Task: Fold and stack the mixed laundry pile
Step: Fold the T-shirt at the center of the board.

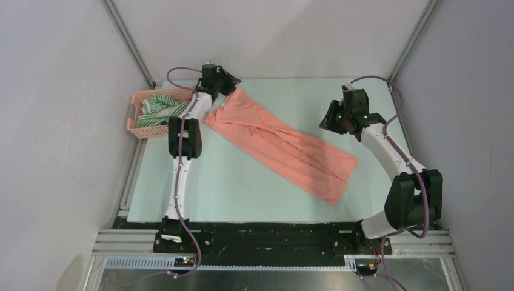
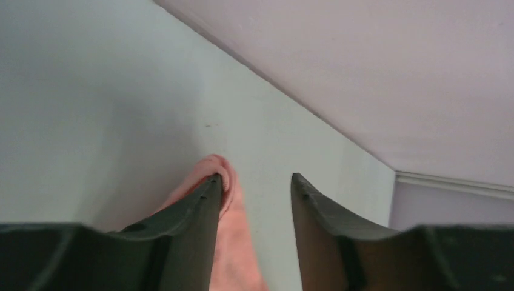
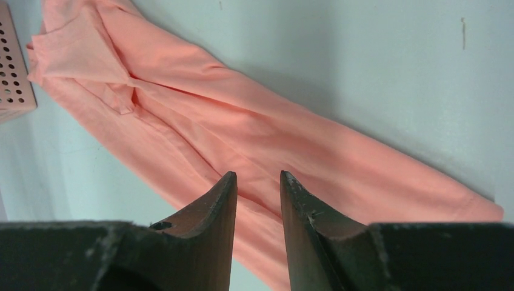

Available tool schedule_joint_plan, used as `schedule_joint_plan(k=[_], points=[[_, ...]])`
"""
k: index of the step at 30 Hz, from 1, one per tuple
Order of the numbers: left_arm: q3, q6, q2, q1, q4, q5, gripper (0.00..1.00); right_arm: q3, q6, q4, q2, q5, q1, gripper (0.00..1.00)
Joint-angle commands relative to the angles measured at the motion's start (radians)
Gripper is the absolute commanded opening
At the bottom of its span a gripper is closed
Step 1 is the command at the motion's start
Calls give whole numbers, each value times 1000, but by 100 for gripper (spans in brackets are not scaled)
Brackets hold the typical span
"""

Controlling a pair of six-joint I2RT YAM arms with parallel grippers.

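The salmon-pink shirt (image 1: 279, 142) lies stretched diagonally across the table, from the far left down toward the near right. My left gripper (image 1: 230, 83) is at the shirt's far-left end. In the left wrist view its jaws (image 2: 254, 179) stand apart, and a fold of the pink cloth (image 2: 236, 242) rests against the left finger without being pinched. My right gripper (image 1: 330, 124) hovers above the table beside the shirt's right side. Its jaws (image 3: 257, 176) are open with nothing between them, and the shirt (image 3: 242, 121) lies below. The green-and-white striped garment (image 1: 159, 109) sits in the basket. The dark one does not show clearly.
A pink plastic lattice basket (image 1: 131, 119) stands at the table's far-left edge, and its corner (image 3: 12, 79) shows in the right wrist view. The pale green table (image 1: 242, 188) is enclosed by white walls and metal posts. Both arm bases sit at the near edge.
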Motion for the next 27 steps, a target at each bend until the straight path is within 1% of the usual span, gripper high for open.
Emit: schedule_joint_plan(k=[1,2,3,4,5,6,7,8,9,10,11,12,14,17,18,22,25,27], points=[[-138,2,-178,-33,268,88,55,7,-39,-38,-29,14,-18,37],[-175,37,-240,-37,269,96,60,8,-44,-42,-31,13,-18,37],[-260,45,-275,-40,269,108,62,8,-49,-51,-33,8,-19,37],[-303,55,-344,-41,269,115,64,8,-51,-57,-35,5,-19,37],[-394,62,-376,-42,269,128,65,8,-53,-65,-38,-3,-20,38],[-440,72,-443,-42,269,131,65,6,-52,-65,-44,-8,-19,38],[-543,78,-476,-42,269,125,65,1,-56,-66,-46,-18,-18,38],[-591,85,-544,-43,270,116,65,0,-57,-68,-48,-21,-16,38],[-686,89,-607,-44,270,102,65,-1,-59,-77,-48,-20,-14,38],[-732,102,-633,-44,275,95,65,-1,-62,-84,-47,-16,-16,38],[-814,109,-685,-47,276,78,65,-4,-70,-93,-47,-5,-17,39],[-850,122,-711,-49,278,71,65,-5,-76,-98,-47,8,-20,39],[-991,132,-780,-52,278,48,65,-6,-87,-123,-46,13,-35,40],[-1128,125,-891,-53,276,8,64,-7,-111,-154,-49,29,-53,41],[-1197,118,-911,-53,274,-12,64,-7,-122,-181,-48,58,-64,42],[-1366,64,-1014,-63,270,-57,62,-27,-152,-244,-29,87,-143,46],[-1432,54,-1030,-73,269,-88,62,-31,-174,-273,7,72,-232,52],[-1461,41,-1028,-73,267,-102,62,-31,-196,-279,40,63,-267,54]])
